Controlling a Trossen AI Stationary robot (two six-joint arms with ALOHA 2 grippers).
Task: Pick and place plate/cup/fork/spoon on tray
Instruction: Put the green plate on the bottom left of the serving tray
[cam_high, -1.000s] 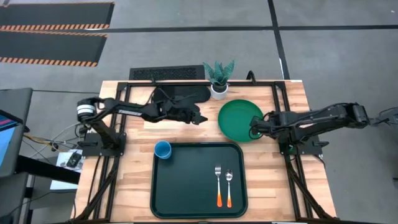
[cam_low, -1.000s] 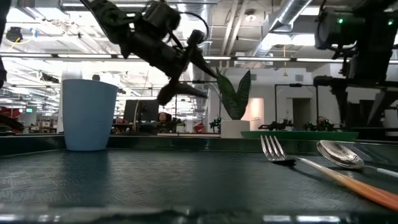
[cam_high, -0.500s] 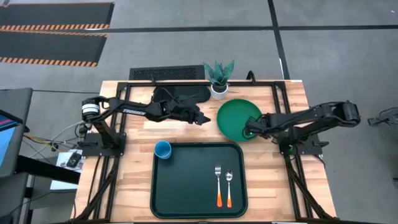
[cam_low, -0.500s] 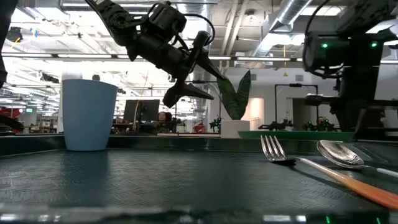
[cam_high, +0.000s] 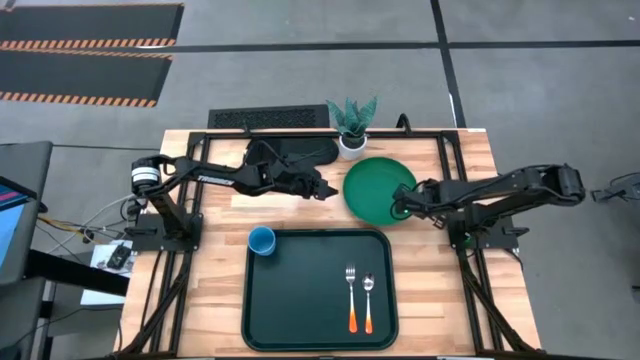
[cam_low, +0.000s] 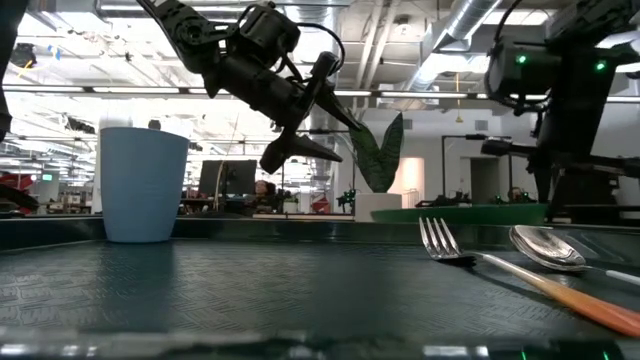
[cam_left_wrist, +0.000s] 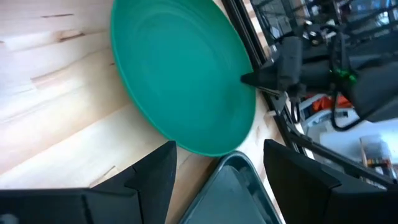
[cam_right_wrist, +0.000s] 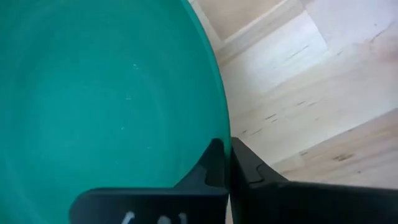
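Observation:
The green plate lies on the wooden table beyond the dark green tray. My right gripper is shut on the plate's near right rim. My left gripper hangs open above the table just left of the plate, touching nothing. The blue cup stands at the tray's far left corner. The fork and the spoon lie side by side on the tray's right half, orange handles toward the near edge. My right gripper pinches the plate's raised rim at its near right side, one finger over the plate's inner face and one outside it. The fingers come from the table's right, pointing steeply down. Whether the plate is clear of the table I cannot tell.
A potted plant in a white pot stands just beyond the plate at the table's far edge. A black grille lies at the far left. Bare wood shows on the table's left and right of the tray.
My right gripper has reached toward the table's left onto the plate's rim and shut on it. The plate has shifted a little toward the left. My left gripper has moved slightly to the right and stays open.

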